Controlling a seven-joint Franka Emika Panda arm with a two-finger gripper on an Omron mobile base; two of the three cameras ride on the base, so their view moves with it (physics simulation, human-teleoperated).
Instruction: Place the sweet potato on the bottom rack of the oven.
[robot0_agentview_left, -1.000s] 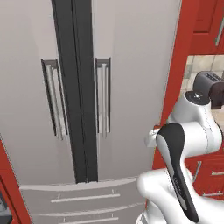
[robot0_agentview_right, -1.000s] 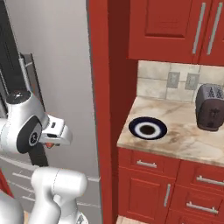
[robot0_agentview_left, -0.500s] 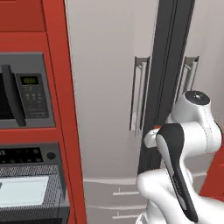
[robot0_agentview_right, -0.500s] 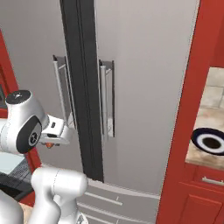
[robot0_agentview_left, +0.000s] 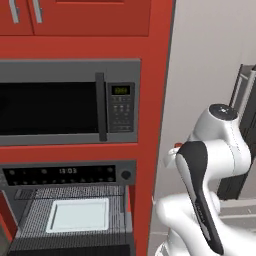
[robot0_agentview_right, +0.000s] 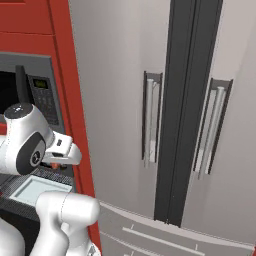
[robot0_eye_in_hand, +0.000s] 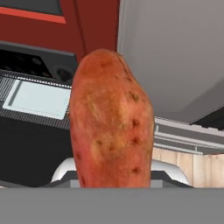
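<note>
The sweet potato (robot0_eye_in_hand: 111, 122) is orange-red and stands upright close in front of the hand camera, held from below. My gripper (robot0_agentview_right: 59, 159) is shut on it, and its fingers are hidden behind the tuber in the hand view. The hand hangs level with the oven (robot0_agentview_left: 70, 175), just right of the red cabinet column. The oven has a black control strip with a clock, and its cavity stands open. A dark grey mesh rack (robot0_agentview_left: 30, 222) spans the cavity; I cannot tell whether it is the bottom rack. The gripper is still outside the cavity, to its right.
A pale rectangular tray (robot0_agentview_left: 77, 215) lies on the mesh rack. A grey microwave (robot0_agentview_left: 60, 102) sits above the oven. The grey fridge (robot0_agentview_right: 175, 125), with two vertical handles, fills the wall to the right. Red cabinets (robot0_agentview_left: 80, 15) run across the top.
Both base views have swept from the counter and fridge to the oven column, so the base has moved left. My gripper has stayed shut on the sweet potato.
</note>
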